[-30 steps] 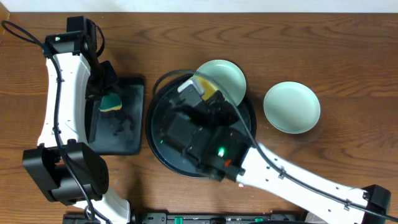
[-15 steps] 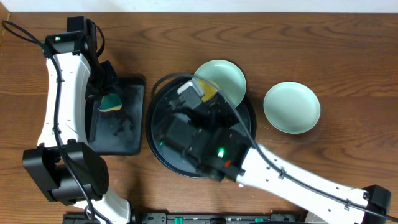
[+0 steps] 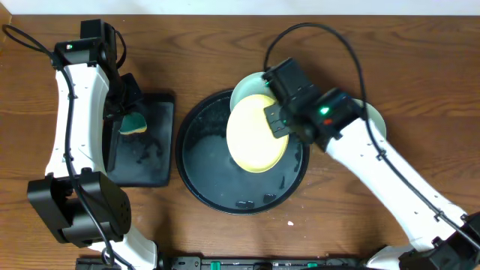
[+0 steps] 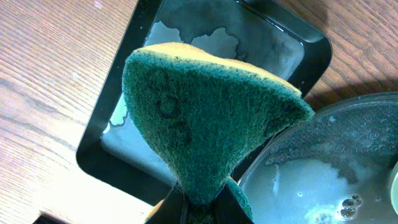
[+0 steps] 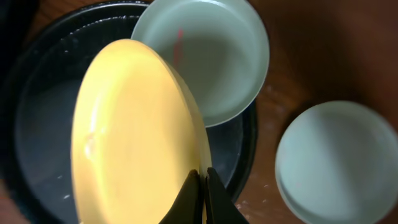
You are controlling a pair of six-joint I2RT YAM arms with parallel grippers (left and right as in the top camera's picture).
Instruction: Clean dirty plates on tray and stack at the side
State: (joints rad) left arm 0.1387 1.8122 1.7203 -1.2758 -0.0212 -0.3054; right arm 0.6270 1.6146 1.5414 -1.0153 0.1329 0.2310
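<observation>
The round black tray sits mid-table, wet with suds. My right gripper is shut on the rim of the pale yellow plate and holds it tilted above the tray's right half; it also shows in the right wrist view. A mint plate lies on the tray's far rim, partly hidden by the yellow one. The second mint plate lies on the table to the right, mostly hidden under my right arm; it shows in the right wrist view. My left gripper is shut on the green sponge above the rectangular tray.
The smaller rectangular black tray lies left of the round tray, with water in it. My left arm stretches along the table's left side. A cable arcs above my right arm at the back.
My right arm turned, came down and shifted a little to the right over the tray, now holding the yellow plate lifted and tilted. The left arm with the sponge has not moved.
</observation>
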